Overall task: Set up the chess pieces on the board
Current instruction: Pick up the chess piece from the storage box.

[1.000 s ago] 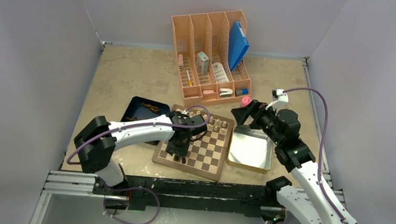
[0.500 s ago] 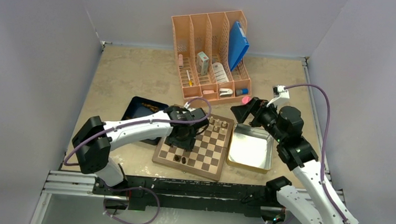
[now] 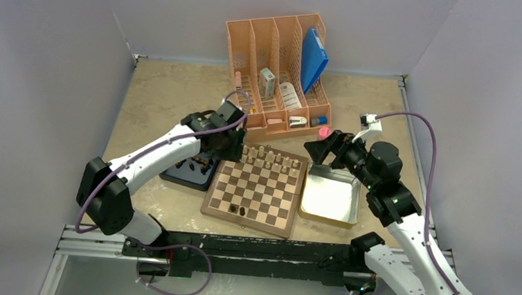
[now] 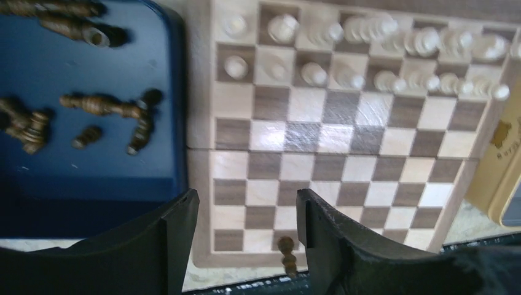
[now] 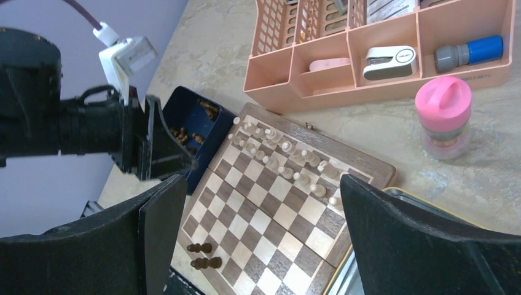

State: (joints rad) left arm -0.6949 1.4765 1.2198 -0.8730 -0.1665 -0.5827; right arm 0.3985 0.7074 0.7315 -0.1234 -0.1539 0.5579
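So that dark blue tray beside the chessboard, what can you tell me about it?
The dark blue tray is shallow and rectangular, with a rounded corner and a low raised rim; it looks smooth and slightly glossy. It lies flat on the table, tight along the board's left rim. Several dark brown chess pieces lie toppled and scattered inside, leaving much of its floor bare.

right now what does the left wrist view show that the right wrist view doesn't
Only the left wrist view looks straight down into the blue tray, where dark chess pieces lie tipped over. Only the right wrist view shows the pink organizer and the pink-lidded bottle. Both show the board with pale pieces lined up in two rows along one edge.
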